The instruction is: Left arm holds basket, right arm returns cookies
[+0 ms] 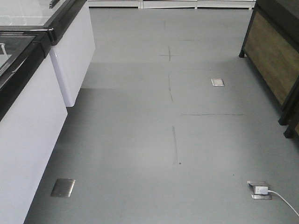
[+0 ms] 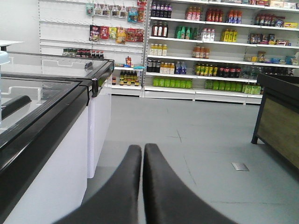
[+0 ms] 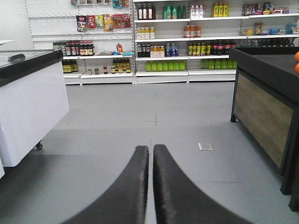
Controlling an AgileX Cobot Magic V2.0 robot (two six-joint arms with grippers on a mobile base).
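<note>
The light blue plastic shopping basket and the navy-and-brown cardboard cookie box show up in none of the three views right now, so where they sit cannot be told.

On to the hands. The black pointed left gripper [image 2: 142, 148] has its two long fingers pressed together tip to tip, nothing between them, aimed level down the aisle above the floor. The black right gripper [image 3: 151, 148] matches it: fingers pressed together, nothing pinched, pointing the same way.

Just left of the left gripper runs a white chest freezer with a black rim and glass lid [image 2: 60, 158], and a second of the same kind stands behind it. Over on the right, near the right gripper, a dark display stand with a wood-look side panel [image 3: 264, 109] stands on black legs.

Under it all is a smooth grey floor [image 1: 135, 140], with square metal socket plates [image 1: 62, 187] set in it and a white plug with a white cable [image 1: 261, 190] at one of them.

At the far end of the aisle, white wall shelving [image 2: 243, 44] is packed with rows of coloured bottles, with hanging snack packets [image 2: 114, 32] to its left.
</note>
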